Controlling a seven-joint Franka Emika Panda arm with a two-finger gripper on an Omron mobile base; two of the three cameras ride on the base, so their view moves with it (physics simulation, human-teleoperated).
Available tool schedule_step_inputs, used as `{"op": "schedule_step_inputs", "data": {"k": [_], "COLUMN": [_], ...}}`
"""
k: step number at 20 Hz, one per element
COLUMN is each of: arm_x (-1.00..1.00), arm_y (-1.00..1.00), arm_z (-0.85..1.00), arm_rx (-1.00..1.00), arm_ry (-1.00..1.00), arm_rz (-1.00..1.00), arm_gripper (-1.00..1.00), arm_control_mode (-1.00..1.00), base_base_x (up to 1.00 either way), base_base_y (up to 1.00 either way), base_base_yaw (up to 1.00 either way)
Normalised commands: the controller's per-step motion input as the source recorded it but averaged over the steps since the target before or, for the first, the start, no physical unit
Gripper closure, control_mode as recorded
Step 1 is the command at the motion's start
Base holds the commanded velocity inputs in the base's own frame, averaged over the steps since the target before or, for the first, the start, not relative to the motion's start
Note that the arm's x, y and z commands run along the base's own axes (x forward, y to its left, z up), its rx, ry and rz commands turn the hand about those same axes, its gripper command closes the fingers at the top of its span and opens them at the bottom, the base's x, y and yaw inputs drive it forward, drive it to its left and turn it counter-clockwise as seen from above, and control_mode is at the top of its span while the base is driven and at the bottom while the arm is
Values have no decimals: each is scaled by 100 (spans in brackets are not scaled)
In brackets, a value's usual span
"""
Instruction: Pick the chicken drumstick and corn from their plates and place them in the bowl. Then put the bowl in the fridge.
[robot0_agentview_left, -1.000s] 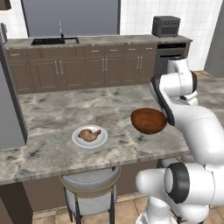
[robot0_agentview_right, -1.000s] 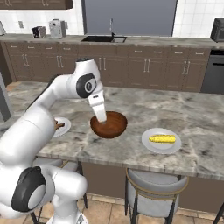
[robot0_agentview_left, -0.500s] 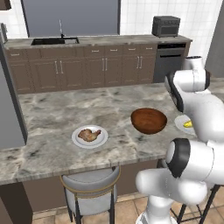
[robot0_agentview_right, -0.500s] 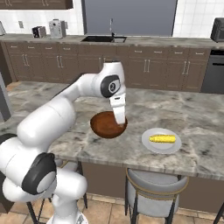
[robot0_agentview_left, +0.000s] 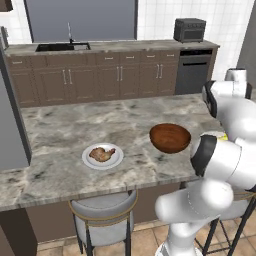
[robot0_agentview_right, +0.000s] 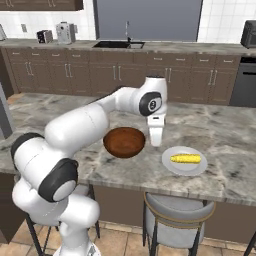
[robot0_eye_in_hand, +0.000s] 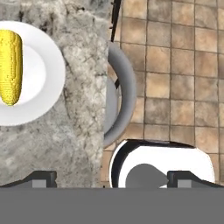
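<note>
The reddish-brown bowl (robot0_agentview_right: 124, 141) (robot0_agentview_left: 170, 137) stands empty on the marble island. To its right lies the yellow corn (robot0_agentview_right: 186, 158) (robot0_eye_in_hand: 9, 65) on a white plate (robot0_agentview_right: 172, 167) (robot0_eye_in_hand: 43, 81). The chicken drumstick (robot0_agentview_left: 102, 154) rests on the other plate (robot0_agentview_left: 114, 161), left of the bowl. My gripper (robot0_agentview_right: 155, 144) (robot0_eye_in_hand: 111, 179) points down, open and holding nothing, between the bowl's right rim and the corn plate. In the hand view the corn lies far left of the fingertips (robot0_eye_in_hand: 43, 177). The fridge (robot0_agentview_left: 7, 125) shows as a grey side at the far left.
A grey round stool (robot0_agentview_right: 177, 215) stands under the island's near edge below the corn plate, another stool (robot0_agentview_left: 102, 207) below the drumstick plate. Dark cabinets, a sink (robot0_agentview_left: 62, 47) and a toaster oven (robot0_agentview_left: 190, 29) line the back wall. Tiled floor (robot0_eye_in_hand: 183, 65) lies beyond the counter edge.
The arm has swung right, carrying the open gripper from over the bowl to the gap between the bowl and the corn plate. The food and the bowl have not moved.
</note>
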Motion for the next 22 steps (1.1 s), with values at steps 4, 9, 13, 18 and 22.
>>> {"op": "schedule_step_inputs", "data": {"k": [4, 9, 13, 18, 22], "arm_x": [25, 35, 35, 38, 40], "arm_y": [-43, -30, -19, -9, -7], "arm_z": [-27, -31, -36, -39, -38], "arm_rx": [4, 0, 0, 0, 0], "arm_ry": [2, 0, 0, 0, 0], "arm_rz": [-6, -4, -1, 0, 0], "arm_gripper": [-100, -100, -100, -100, -100], "arm_control_mode": [-100, -100, -100, -100, -100], "base_base_x": [0, 0, 0, 0, 0], "base_base_y": [0, 0, 0, 0, 0], "base_base_yaw": [0, 0, 0, 0, 0]}}
